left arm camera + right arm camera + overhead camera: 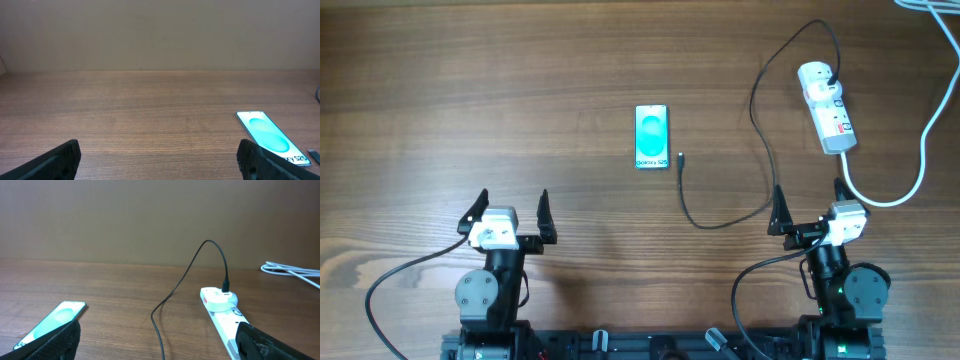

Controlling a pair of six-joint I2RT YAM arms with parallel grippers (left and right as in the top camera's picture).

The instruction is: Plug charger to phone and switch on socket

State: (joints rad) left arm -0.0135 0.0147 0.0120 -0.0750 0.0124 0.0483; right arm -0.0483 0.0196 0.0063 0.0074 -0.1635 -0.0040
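Teal-screened, the phone (651, 137) lies flat on the wooden table (470, 90), ahead of both arms, between them and well apart from each. The charger (680, 160) ends with its plug tip just beside the phone's right edge, not inserted. Its black cable curves close past the right gripper (808, 195) and loops up to the adapter on the socket (827, 118), which lies ahead of that gripper. The left gripper (512, 205) and the right one both have their jaws spread wide, holding nothing.

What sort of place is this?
Probably a robot lab bench: brown wood-grain table, left arm and right arm mounted at its edge, plus teal-screened phone, thin black charger cable and white power strip.
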